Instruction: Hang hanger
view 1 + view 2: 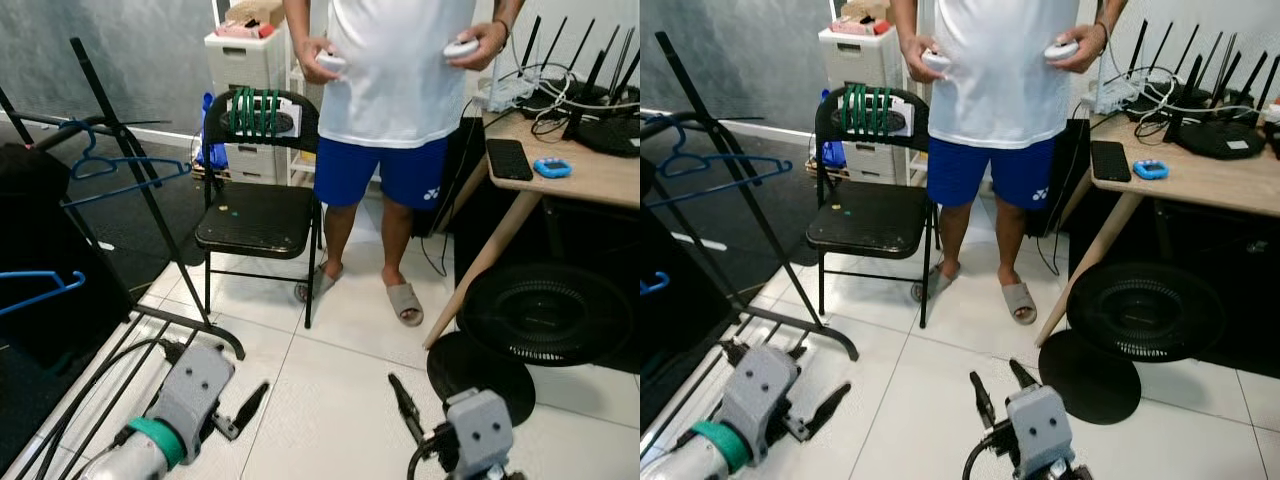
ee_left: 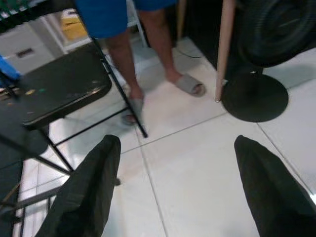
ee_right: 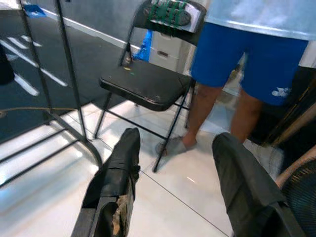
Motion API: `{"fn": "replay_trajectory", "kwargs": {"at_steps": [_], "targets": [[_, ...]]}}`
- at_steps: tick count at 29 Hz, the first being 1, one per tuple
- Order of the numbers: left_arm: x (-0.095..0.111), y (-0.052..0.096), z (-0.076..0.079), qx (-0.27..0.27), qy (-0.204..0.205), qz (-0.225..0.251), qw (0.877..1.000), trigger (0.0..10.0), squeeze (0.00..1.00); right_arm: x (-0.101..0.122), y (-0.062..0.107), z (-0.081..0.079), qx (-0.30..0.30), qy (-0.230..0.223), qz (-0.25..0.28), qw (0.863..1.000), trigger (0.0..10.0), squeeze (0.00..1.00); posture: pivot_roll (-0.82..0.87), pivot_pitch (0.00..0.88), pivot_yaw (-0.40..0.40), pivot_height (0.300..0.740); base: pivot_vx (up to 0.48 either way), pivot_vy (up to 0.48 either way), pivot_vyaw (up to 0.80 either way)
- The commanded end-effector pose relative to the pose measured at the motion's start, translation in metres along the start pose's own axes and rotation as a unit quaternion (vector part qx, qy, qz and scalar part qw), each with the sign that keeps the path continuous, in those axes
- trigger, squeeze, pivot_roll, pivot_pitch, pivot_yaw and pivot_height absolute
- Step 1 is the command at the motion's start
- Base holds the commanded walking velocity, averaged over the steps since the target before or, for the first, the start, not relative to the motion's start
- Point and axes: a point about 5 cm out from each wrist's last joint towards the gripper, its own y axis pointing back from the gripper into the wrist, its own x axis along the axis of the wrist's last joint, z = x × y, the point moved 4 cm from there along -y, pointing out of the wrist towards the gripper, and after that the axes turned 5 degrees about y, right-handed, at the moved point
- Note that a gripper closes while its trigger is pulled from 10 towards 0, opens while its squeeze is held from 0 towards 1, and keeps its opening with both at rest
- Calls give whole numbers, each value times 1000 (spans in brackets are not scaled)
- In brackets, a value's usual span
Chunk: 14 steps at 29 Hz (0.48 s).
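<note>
Both grippers, left (image 1: pixel 243 408) and right (image 1: pixel 402 402), hang low, well apart from the green cord (image 1: pixel 256 112).

Bare tiled floor (image 1: pixel 330 400) lies open before the two low grippers, left (image 1: pixel 235 415) and right (image 1: pixel 998 388), both with fingers spread. Ahead, a folding chair (image 1: pixel 258 215) stands in the way, green cord around its back, and a person (image 1: pixel 395 150) stands just beside it. To the left a black rack (image 1: pixel 140 200) leans, its foot running out on the tiles, blue hangers (image 1: pixel 110 175) on it. To the right a table leg (image 1: pixel 480 265) slants down near a floor fan (image 1: pixel 545 315).
</note>
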Motion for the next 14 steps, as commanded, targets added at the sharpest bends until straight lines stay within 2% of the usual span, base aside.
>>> {"fn": "replay_trajectory", "kwargs": {"at_steps": [1,5,9,12,14], "targets": [[-4,-11,9,-5,-1,-1,1000,10000,0,-12,-6,-6,13,3,-24,1000,10000,0,-148,91,84,740,0,0,0],[5,-34,19,8,5,19,1000,10000,0,-24,-27,-7,1,38,-37,999,10000,0,-145,85,81,740,0,0,0],[9,-36,21,8,8,13,1000,10000,0,-19,-29,-12,13,47,-40,998,10000,0,-143,81,83,740,0,0,0],[17,-40,26,-11,9,19,1000,10000,0,-8,-37,-29,60,48,-22,997,10000,0,-142,78,89,740,0,0,0],[17,-40,26,-14,9,20,1000,10000,0,-6,-38,-31,65,46,-19,997,10000,0,-142,78,89,740,0,0,0]]}}
